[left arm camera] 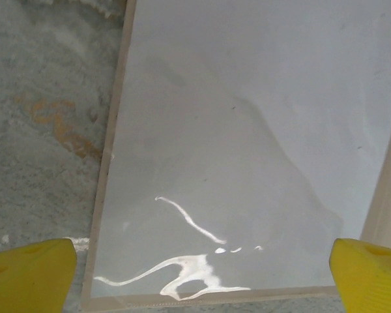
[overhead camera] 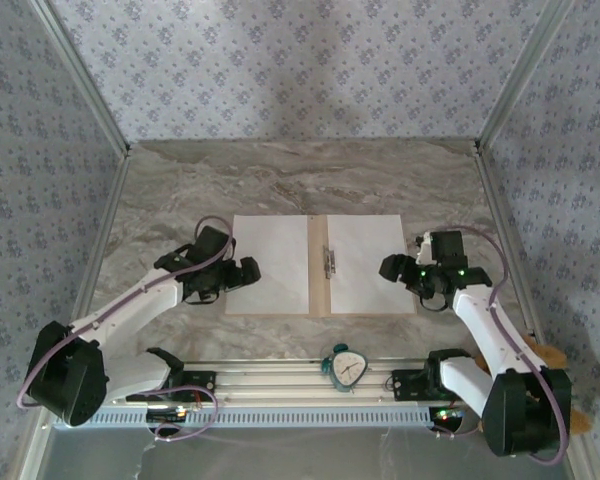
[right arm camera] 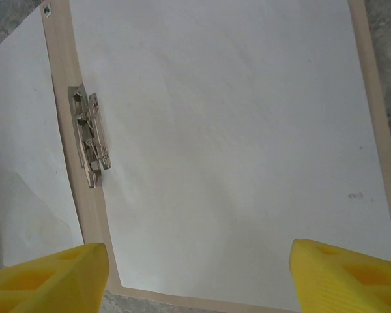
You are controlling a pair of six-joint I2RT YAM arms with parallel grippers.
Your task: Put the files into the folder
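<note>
The tan folder (overhead camera: pixel 318 300) lies open and flat in the middle of the table, with a metal clip (overhead camera: pixel 329 260) on its spine. One white file (overhead camera: pixel 270 262) lies on its left half and another file (overhead camera: pixel 368 262) on its right half. My left gripper (overhead camera: pixel 242 272) hovers open at the folder's left edge. In the left wrist view its yellow fingertips (left arm camera: pixel 32 274) stand wide above the glossy left file (left arm camera: pixel 247 130). My right gripper (overhead camera: pixel 392 268) is open at the right edge. Its wrist view has the right file (right arm camera: pixel 228 150) and the clip (right arm camera: pixel 91 137) below the fingers (right arm camera: pixel 342 274).
A teal and white timer (overhead camera: pixel 346 366) sits on the metal rail (overhead camera: pixel 280 385) at the table's near edge. Patterned walls close in the marble table (overhead camera: pixel 300 180) on three sides. Bare marble lies behind the folder.
</note>
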